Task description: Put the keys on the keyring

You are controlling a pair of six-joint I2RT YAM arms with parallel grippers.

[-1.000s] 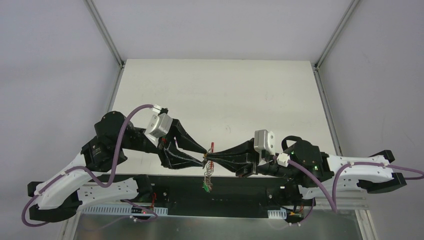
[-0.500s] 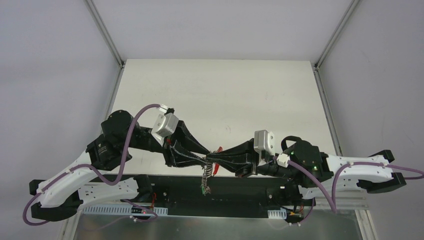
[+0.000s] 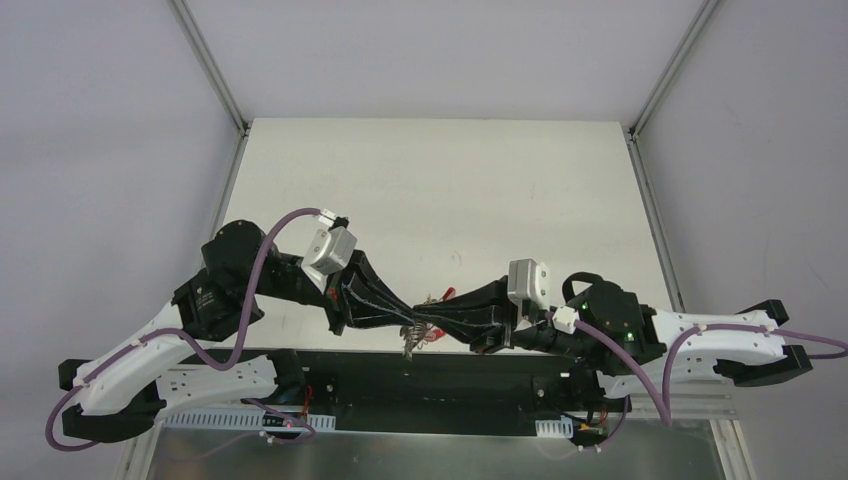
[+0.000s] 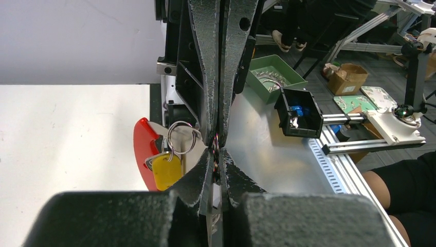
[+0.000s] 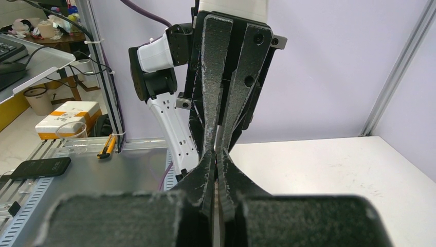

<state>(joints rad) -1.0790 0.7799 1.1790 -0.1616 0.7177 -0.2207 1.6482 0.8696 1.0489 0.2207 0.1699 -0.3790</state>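
Observation:
Both grippers meet tip to tip above the table's near edge. My left gripper (image 3: 417, 322) (image 4: 217, 154) is shut, with a thin glinting wire of the keyring pinched between its tips. My right gripper (image 3: 426, 326) (image 5: 216, 154) is shut too, gripping the same bunch from the opposite side. What sits between its tips is hidden. The keyring's red arc (image 3: 439, 298) (image 4: 140, 149) sticks out beside the tips. A yellow-tagged key (image 4: 165, 171) hangs from a silver ring (image 4: 181, 139) against the arc. More keys (image 3: 410, 346) dangle below the grippers.
The white table (image 3: 450, 190) stretches away behind the grippers. The black base rail (image 3: 400, 385) runs under the dangling keys. A green bin (image 4: 272, 72) and a black bin (image 4: 301, 110) stand on the metal shelf off the table.
My left gripper has shut at the right gripper's tips. The keyring has swung, its red arc now tilted right, and the keys hang shorter. The right arm has held still.

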